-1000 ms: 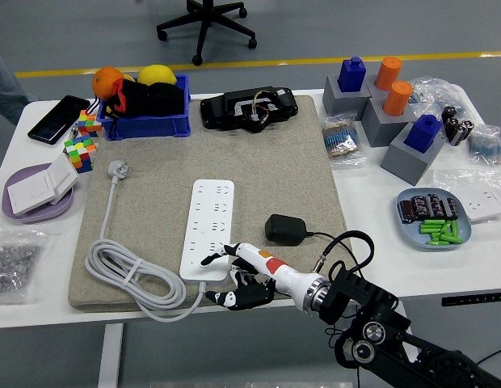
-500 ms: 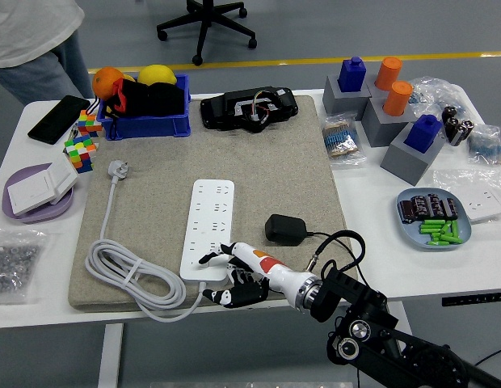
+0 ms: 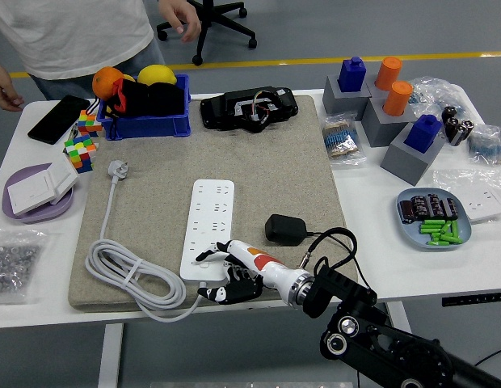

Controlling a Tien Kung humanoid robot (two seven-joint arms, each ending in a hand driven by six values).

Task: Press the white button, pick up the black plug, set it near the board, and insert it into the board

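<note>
From the head view, you are seeing the right hand (image 3: 222, 271) reaching onto the near end of the white power strip (image 3: 206, 228), one finger extended, the others curled, holding nothing. The button press is looking underway at best; everything after remains. The black plug (image 3: 284, 229) is lying untouched on the grey mat (image 3: 275, 162) just beside the strip, cord trailing toward the surface's near edge.

The right hand (image 3: 226, 271) is shifted a little further left and slightly farther from the table's front edge than a second ago, its fingertips now at the near end of the power strip (image 3: 206, 229). At the far left corner, a person's torso and arms are now seen where less was visible before.
</note>
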